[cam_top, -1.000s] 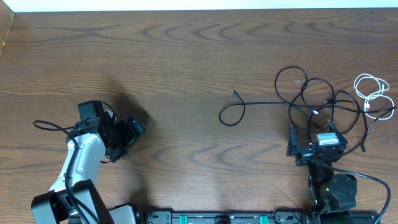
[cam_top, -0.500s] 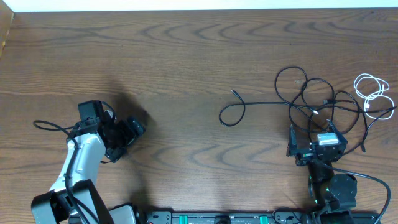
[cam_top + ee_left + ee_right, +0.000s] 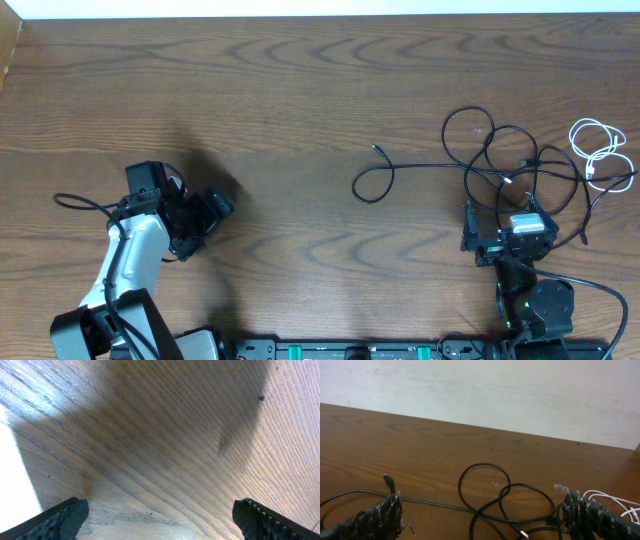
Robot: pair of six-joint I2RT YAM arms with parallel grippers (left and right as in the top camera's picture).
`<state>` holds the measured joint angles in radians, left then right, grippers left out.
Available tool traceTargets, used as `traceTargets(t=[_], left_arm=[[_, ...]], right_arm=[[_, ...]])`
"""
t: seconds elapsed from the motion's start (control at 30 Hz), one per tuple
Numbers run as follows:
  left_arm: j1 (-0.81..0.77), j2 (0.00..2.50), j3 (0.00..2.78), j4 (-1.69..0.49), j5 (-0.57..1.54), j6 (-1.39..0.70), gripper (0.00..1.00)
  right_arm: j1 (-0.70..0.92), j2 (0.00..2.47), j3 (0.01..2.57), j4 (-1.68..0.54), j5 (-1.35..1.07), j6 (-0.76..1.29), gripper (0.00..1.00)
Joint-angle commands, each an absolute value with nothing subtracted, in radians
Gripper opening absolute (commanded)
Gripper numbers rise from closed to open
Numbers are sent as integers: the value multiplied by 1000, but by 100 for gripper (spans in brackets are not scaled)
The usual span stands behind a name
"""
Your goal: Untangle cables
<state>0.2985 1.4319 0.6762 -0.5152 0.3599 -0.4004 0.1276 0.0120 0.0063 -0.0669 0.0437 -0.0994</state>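
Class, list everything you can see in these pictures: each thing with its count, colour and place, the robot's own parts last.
table: one, brown wood, under everything
wall: one, white, beyond the table's far edge
black cables: several, exact count unclear, tangled at the table's right, one strand trailing left
white cable: one, looped at the tangle's right edge
left gripper: one, black, open, over bare table at the left
right gripper: one, black, open, beside the tangle, holding nothing

Robot lab: wooden table (image 3: 300,100), white wall (image 3: 480,390)
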Motion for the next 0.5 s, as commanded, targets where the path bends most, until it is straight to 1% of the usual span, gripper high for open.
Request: traceTargets(t=[0.0, 0.2, 0.47], left_arm=[[302, 1442, 669, -515, 346, -406, 98], [302, 1416, 669, -515, 346, -406, 98], [302, 1294, 669, -515, 346, -406, 98]], right_arm=[[125, 6, 5, -72, 42, -110, 99], [125, 6, 5, -71, 42, -110, 99], [125, 6, 5, -71, 42, -110, 99]])
